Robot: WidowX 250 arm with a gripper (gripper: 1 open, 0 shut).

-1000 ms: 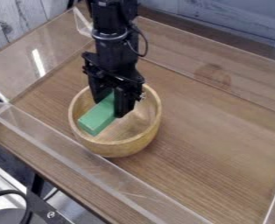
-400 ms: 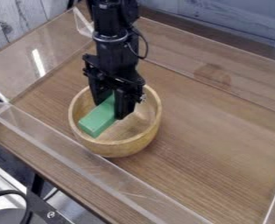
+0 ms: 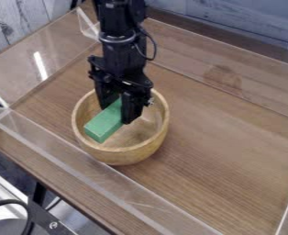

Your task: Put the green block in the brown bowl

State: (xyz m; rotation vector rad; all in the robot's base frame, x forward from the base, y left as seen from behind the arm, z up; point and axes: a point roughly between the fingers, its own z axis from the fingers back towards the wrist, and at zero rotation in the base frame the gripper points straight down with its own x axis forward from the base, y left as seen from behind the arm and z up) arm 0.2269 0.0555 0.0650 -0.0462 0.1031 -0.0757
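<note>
Green block (image 3: pixel 105 124) lies at a slant inside the brown bowl (image 3: pixel 139 147), toward its left side. Immediately right, black fingers (image 3: pixel 132 109) reach down into the bowl, spread apart; contact with the block cannot be determined. Bowl rests on the wooden tabletop (image 3: pixel 214 119).
</note>
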